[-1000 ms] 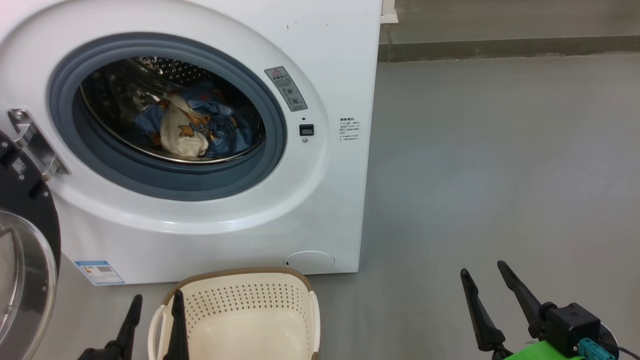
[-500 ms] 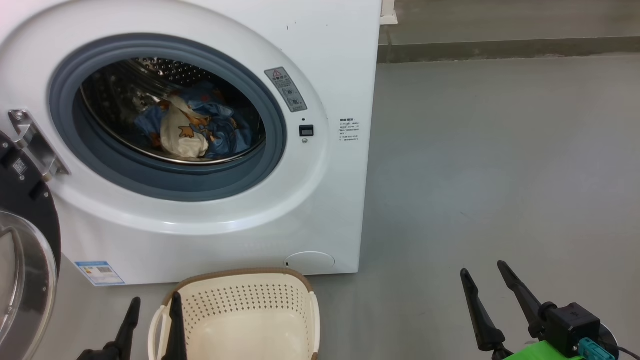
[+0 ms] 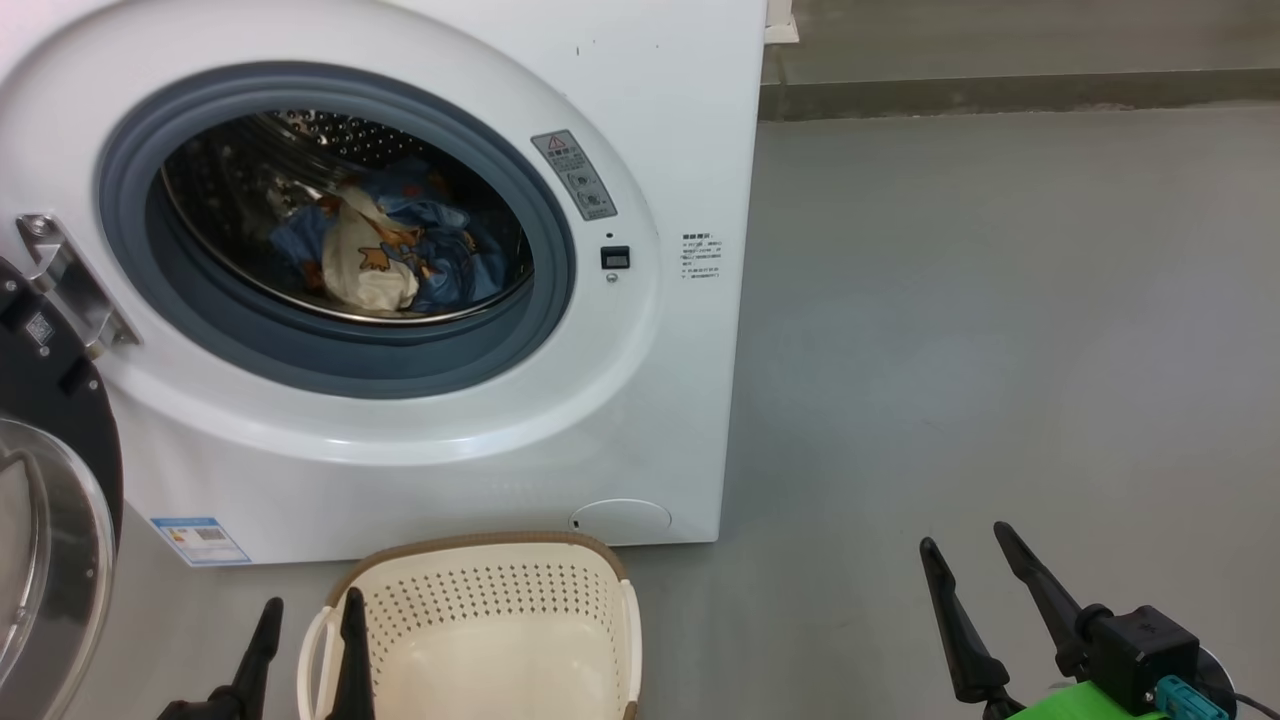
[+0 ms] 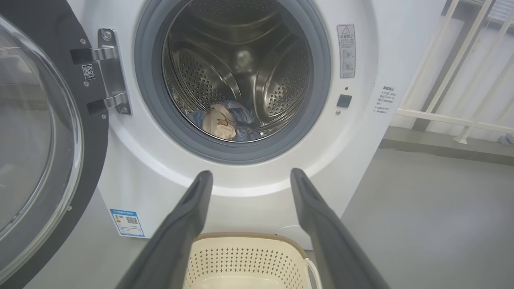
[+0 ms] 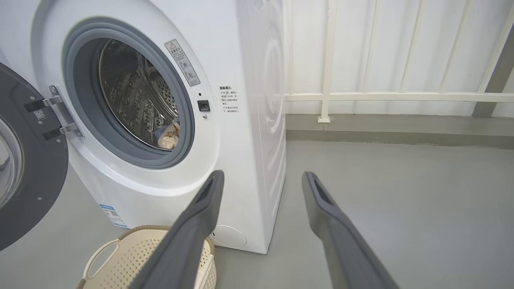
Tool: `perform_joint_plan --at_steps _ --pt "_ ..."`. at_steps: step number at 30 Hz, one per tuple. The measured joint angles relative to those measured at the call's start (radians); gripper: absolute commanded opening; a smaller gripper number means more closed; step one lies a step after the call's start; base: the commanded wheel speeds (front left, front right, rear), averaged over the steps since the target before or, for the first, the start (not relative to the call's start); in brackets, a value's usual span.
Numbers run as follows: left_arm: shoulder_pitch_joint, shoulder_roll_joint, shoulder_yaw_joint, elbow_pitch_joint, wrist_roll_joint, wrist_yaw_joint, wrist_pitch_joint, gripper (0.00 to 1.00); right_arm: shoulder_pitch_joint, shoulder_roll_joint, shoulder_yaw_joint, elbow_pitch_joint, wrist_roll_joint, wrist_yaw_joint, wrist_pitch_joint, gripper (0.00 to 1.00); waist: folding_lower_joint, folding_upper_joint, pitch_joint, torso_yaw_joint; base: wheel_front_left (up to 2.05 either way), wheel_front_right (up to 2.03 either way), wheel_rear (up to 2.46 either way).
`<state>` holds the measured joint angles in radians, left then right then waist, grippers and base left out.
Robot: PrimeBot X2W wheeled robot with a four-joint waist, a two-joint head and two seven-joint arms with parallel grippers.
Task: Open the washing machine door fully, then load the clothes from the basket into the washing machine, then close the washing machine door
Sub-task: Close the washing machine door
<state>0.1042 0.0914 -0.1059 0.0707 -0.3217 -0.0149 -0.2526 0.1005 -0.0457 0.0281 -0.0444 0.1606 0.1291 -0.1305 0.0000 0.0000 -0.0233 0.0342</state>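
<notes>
Only my camera nudged; left gripper [image 3: 312,602] and right gripper [image 3: 965,538] idle, jaws apart, clothes [image 3: 385,250] beyond them loaded, so I reckon the washing machine door [image 3: 55,390] closes next.

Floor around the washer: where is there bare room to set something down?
The grey floor right of the washing machine, out to the wall kerb and down to the right tool, lies bare. Crowded: the machine's front, where the basket, the open door and the left tool sit close.
</notes>
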Motion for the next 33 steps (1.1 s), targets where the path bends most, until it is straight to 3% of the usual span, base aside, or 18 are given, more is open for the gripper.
perform_joint_plan --at_steps 9,24,33 --pt "0.000 -0.004 0.002 0.006 0.000 0.000 0.000 1.00 -0.002 0.000 0.004 0.007 0.000 0.000 0.001 1.00 0.0000 0.0000 -0.003 0.003 -0.77 0.77 0.00" --pt "0.000 -0.001 -0.006 -0.002 0.011 0.002 0.000 1.00 -0.003 0.000 0.012 0.021 0.000 0.000 0.001 1.00 -0.0001 0.0000 -0.007 0.006 -1.77 1.77 0.00" --pt "0.000 0.003 -0.008 -0.007 0.012 0.002 0.000 1.00 -0.003 0.000 0.012 0.024 0.000 0.000 0.001 1.00 0.0000 0.0000 -0.005 0.008 -0.55 0.55 0.00"
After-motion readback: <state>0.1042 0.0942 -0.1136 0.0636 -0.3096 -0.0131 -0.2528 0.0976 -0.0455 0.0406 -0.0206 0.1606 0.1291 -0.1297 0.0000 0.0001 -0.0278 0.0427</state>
